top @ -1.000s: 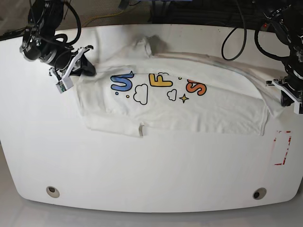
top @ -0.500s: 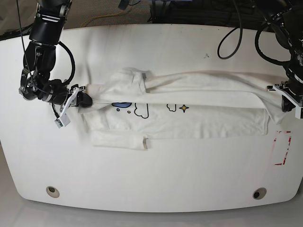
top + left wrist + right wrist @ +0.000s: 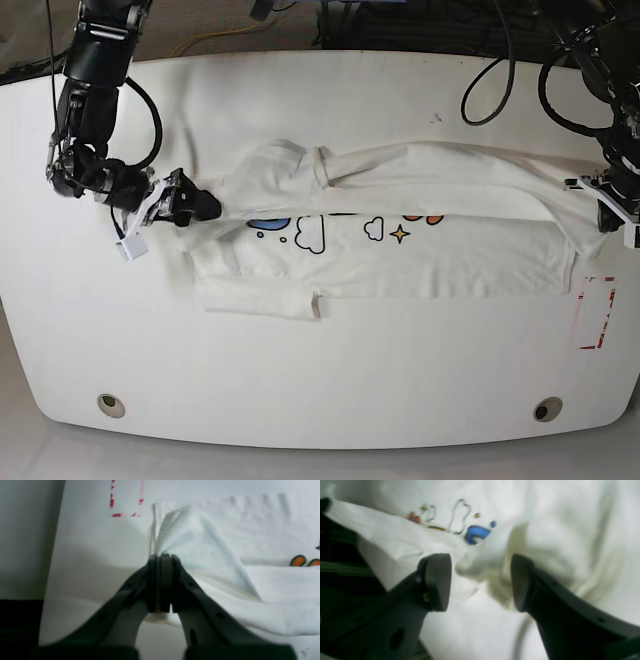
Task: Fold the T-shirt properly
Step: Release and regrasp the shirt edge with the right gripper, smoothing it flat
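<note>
The T-shirt [image 3: 400, 245] lies half-folded across the white desk [image 3: 320, 380]. The left pincer [image 3: 160, 582] pinches its hem corner; the right pincer [image 3: 480, 580] stands spread beside its sleeve, so uneven tension could skew the fold.

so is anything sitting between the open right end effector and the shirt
Nothing visible. The right end effector is open, with a bunched fold of the T-shirt directly between its fingers and more of the shirt around it.
</note>
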Motion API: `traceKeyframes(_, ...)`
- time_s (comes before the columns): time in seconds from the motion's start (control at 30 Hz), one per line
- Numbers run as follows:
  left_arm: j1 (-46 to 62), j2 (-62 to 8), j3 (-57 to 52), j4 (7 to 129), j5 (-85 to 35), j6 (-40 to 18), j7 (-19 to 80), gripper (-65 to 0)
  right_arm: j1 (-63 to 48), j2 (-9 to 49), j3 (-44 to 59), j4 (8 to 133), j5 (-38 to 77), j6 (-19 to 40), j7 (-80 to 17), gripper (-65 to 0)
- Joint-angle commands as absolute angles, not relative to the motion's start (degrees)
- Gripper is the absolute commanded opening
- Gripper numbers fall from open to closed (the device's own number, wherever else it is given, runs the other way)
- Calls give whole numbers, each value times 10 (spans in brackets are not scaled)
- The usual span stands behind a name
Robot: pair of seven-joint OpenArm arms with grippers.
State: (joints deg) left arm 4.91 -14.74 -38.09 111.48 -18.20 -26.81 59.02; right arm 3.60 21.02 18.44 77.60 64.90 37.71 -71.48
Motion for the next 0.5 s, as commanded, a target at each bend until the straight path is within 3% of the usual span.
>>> traceKeyframes(0.0,42,-155,-384,1123,-167,-268,576,-650,11,223,188,794,690,381,-709,-285)
traceKeyframes(0.23,43,-155,-384,1123,-167,-269,576,-650,-102,209,187,921,692,378,-709,-285)
traceKeyframes(0.47,43,-155,-384,1123,-167,-269,576,-650,-146,160,183,931,641,378,-705,-285)
